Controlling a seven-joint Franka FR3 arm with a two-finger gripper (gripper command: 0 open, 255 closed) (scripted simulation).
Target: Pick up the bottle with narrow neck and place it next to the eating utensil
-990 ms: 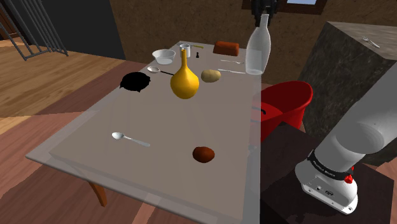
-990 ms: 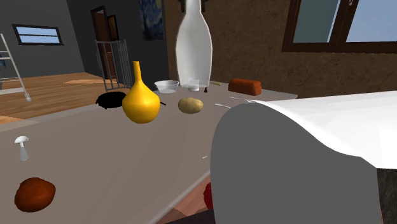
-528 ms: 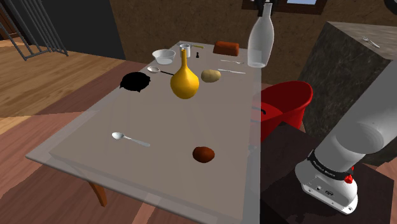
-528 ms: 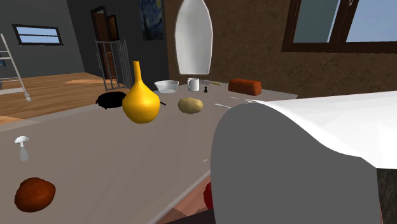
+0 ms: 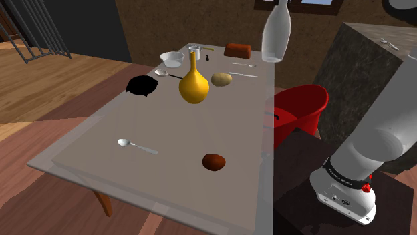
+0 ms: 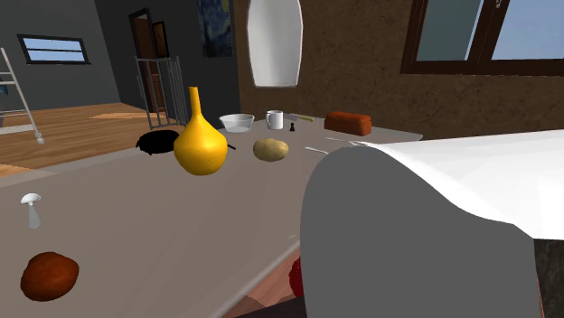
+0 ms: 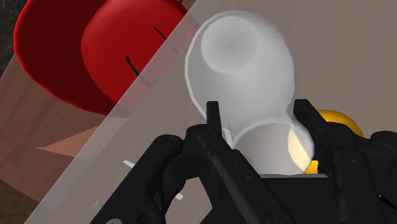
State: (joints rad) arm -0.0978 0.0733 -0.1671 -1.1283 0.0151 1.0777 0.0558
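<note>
A pale, see-through bottle (image 5: 275, 37) with a narrow neck hangs high above the table's far right corner. It also appears as the white bottle (image 6: 274, 45) in the second exterior view. In the wrist view my gripper (image 7: 259, 119) is shut on the neck of the bottle (image 7: 245, 63), one black finger on each side. A silver spoon (image 5: 137, 145) lies on the near left part of the table (image 5: 100, 133), far from the bottle; the spoon (image 6: 32, 208) is also at the second exterior view's left. More cutlery (image 5: 243, 74) lies below the bottle.
A yellow gourd-shaped vase (image 5: 193, 83) stands mid-table beside a potato (image 5: 222, 79). A black pan (image 5: 142, 85), white bowl (image 5: 172, 59), mug (image 5: 195, 52) and red-brown block (image 5: 238, 49) sit at the far end. A brown lump (image 5: 214, 161) lies near the front. A red seat (image 5: 301, 110) stands beside the table.
The bottle has risen steadily in my grip, from just over the table's far corner to well above it. Nothing else on the table has moved.
</note>
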